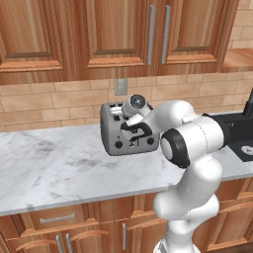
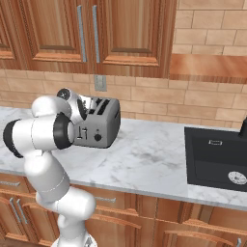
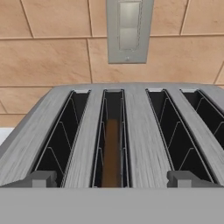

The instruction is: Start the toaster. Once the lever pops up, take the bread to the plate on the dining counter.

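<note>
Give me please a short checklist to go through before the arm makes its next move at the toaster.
1. Bread sits down inside a slot, second from the left in the hand view: ok.
2. Toaster stands upright on the worktop: ok.
3. Pincer is close above the slots of the toaster: ok.
4. Pincer holds nothing, its tips well apart: ok.
5. Lever is up or down: cannot tell, the arm covers the front.
6. Pincer is lined up with a lever: cannot tell.

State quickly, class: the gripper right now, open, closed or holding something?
Gripper: open, holding nothing, fingertips spread wide above the toaster slots.
</note>
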